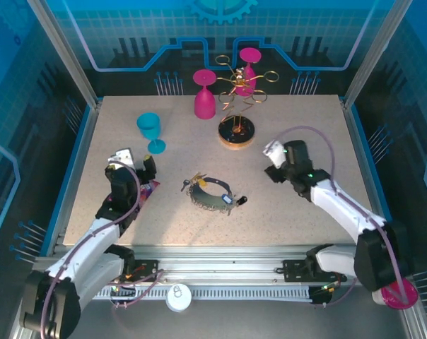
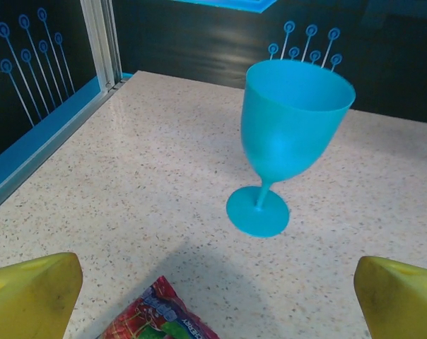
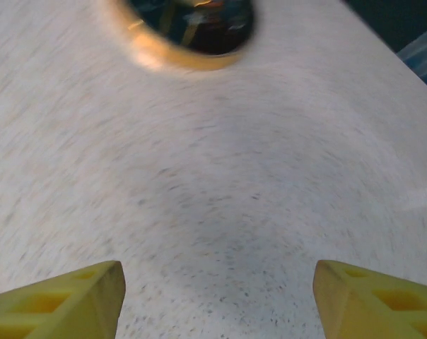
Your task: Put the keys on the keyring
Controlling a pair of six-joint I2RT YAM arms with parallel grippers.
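The keyring (image 1: 209, 196), a thin dark chain loop with a small blue tag (image 1: 229, 200), lies at the table's middle. Brassy keys (image 1: 197, 180) rest at its upper left rim. A small dark key (image 1: 183, 186) lies just left of them, and a black-headed piece (image 1: 241, 201) sits by the tag. My left gripper (image 1: 138, 160) (image 2: 217, 304) stands open to the left of the loop, with nothing between its yellow fingers (image 2: 33, 293). My right gripper (image 1: 273, 164) (image 3: 217, 296) is open over bare table to the right of it, its fingers (image 3: 376, 300) wide apart.
A teal goblet (image 1: 151, 131) (image 2: 291, 120) stands just beyond the left gripper, and a red candy packet (image 1: 148, 191) (image 2: 157, 314) lies under it. Two pink goblets (image 1: 204, 95) (image 1: 249, 67) and a gold wire rack (image 1: 238, 85) on a round wooden base (image 1: 236, 132) (image 3: 185, 35) stand at the back.
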